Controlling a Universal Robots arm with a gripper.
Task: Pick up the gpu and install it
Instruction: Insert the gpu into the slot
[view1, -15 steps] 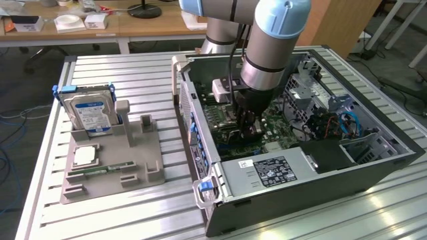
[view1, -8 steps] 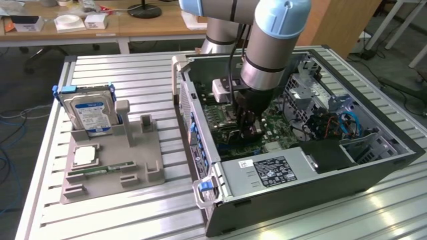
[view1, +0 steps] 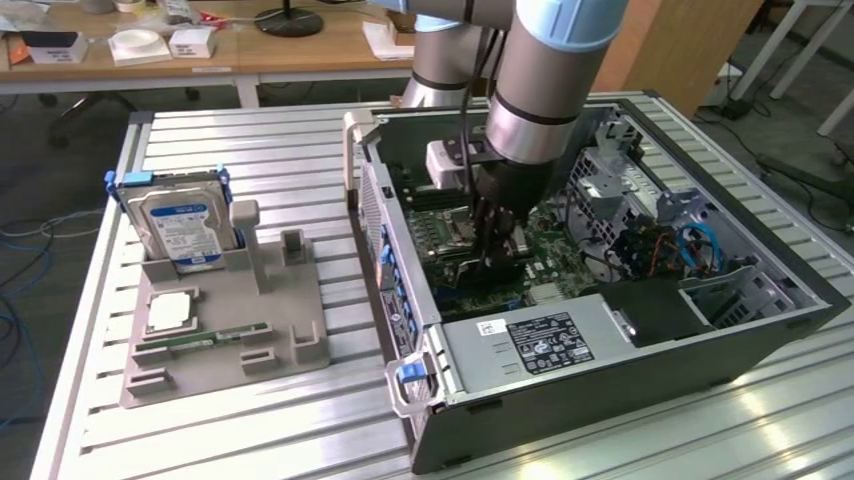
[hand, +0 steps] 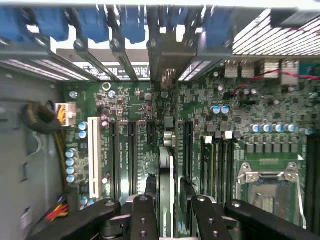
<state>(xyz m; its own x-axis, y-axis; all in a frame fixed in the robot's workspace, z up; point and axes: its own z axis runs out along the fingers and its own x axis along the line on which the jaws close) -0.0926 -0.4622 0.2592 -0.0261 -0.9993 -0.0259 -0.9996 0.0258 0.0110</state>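
Note:
The gpu (hand: 166, 190) appears edge-on as a thin dark strip standing upright in a slot line of the green motherboard (hand: 125, 100), its far end toward the case's rear brackets. My gripper (hand: 172, 220) straddles it. One black finger (hand: 143, 220) lies close against the card, and the other finger (hand: 204, 220) stands a little off it, so the jaws are open around the card. In the exterior view the gripper (view1: 497, 255) reaches down deep inside the open computer case (view1: 747, 340), just above the board.
A power supply (view1: 534, 345) fills the case's near corner, and blue cables (view1: 694, 250) run at the exterior view's right. Outside the case, a grey fixture (view1: 274, 350) holds a hard drive (view1: 184, 225), a processor chip (view1: 171, 312) and a green memory stick (view1: 200, 340).

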